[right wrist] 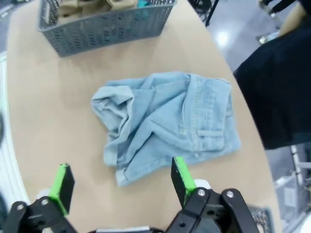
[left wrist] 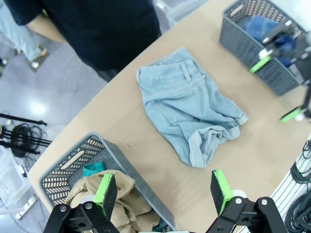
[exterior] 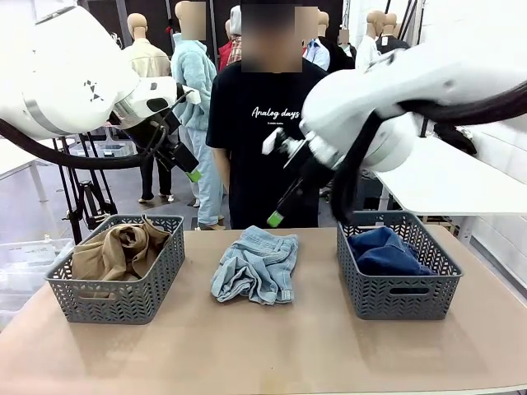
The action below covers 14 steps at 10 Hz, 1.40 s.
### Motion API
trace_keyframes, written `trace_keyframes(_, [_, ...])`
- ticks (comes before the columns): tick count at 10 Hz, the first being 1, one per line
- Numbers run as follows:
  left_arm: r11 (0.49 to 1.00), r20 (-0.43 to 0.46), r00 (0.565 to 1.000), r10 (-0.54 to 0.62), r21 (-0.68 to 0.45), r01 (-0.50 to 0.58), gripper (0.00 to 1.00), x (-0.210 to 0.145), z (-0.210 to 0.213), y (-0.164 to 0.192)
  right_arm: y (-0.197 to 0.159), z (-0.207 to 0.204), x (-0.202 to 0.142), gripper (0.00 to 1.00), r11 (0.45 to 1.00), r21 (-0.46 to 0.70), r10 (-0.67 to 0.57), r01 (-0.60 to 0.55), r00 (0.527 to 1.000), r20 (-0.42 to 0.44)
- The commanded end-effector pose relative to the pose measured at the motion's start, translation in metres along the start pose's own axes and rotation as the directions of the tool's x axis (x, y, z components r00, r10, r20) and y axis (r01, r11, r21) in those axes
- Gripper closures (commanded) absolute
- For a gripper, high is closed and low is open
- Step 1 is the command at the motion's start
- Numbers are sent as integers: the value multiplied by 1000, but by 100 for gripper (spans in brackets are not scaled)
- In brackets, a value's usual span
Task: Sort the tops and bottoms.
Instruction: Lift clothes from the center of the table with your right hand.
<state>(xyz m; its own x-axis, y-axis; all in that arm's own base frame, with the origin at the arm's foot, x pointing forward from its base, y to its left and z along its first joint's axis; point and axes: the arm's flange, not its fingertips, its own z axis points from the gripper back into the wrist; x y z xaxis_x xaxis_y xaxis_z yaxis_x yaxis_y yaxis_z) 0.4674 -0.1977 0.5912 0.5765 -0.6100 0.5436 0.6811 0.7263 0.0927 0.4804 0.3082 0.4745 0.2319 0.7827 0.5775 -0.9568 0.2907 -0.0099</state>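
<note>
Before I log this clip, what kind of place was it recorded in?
Probably a robot lab or test room set up for sorting clothes, not a home: two grey lattice baskets flank pale denim shorts on a plain tan table, with equipment stands and cables on the grey floor.

Front view faces across the bench (exterior: 272, 346) toward the person; both wrist views look down, sharing pale denim shorts (left wrist: 189, 114).

Bare tabletop (exterior: 272, 346) is left across the lower frame and between the two baskets, save at centre, where pale denim shorts (exterior: 257, 265) are crumpled. The left basket (exterior: 119, 298) is filled with cloth; the right basket (exterior: 397, 290) is part-filled.
</note>
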Motion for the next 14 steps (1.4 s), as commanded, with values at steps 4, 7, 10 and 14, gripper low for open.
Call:
trace_keyframes(4, [1000, 1, 1000, 1, 2, -1, 0, 0, 1, 1, -16, -89, 2, 0, 985, -167, 20, -43, 990, -137])
trace_keyframes(7, [1000, 1, 1000, 1, 2, -1, 0, 0, 1, 1, -16, -84, -9, 0, 988, -139, 51, -64, 994, -98])
trace_keyframes(10, [1000, 1, 1000, 1, 2, -1, 0, 0, 1, 1, 17, -78, -16, 0, 973, -224, 22, -57, 987, -157])
trace_keyframes(14, [1000, 1, 1000, 1, 2, -1, 0, 0, 1, 1, 19, -111, -25, 0, 984, -173, 20, -46, 989, -147])
